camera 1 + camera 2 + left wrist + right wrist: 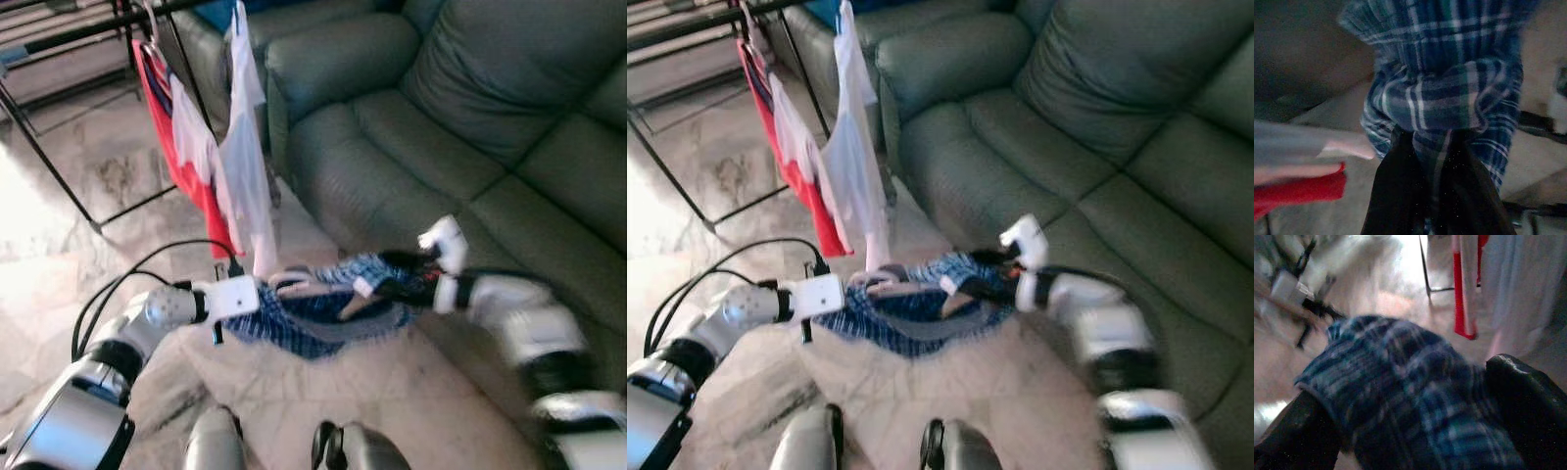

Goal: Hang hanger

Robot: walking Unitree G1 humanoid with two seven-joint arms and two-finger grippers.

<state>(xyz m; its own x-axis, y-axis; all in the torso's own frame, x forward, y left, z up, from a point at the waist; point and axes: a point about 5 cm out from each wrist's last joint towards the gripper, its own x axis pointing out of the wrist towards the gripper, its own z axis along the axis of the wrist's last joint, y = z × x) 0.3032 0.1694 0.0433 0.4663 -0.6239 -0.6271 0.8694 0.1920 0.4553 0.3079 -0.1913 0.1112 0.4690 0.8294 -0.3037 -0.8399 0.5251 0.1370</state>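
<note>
A blue plaid shirt (pixel 312 318) hangs between my two grippers, low over the pale floor in front of the sofa. My left gripper (pixel 269 286) is shut on the shirt's left end; in the left wrist view the plaid cloth (pixel 1440 112) bunches between the black fingers (pixel 1396 196). My right gripper (pixel 380 287) is open around the right end, and the cloth (pixel 1400 396) fills the space between its fingers (pixel 1533 401). A pale strip (pixel 294 285) lies along the shirt's top edge; I cannot tell whether it is a hanger.
A black clothes rack (pixel 59 181) stands at the back left, with a red garment (pixel 196 186) and white garments (pixel 245 166) hanging on it. A dark green sofa (pixel 470 108) spans the right side. A black cable (pixel 127 274) loops by my left arm.
</note>
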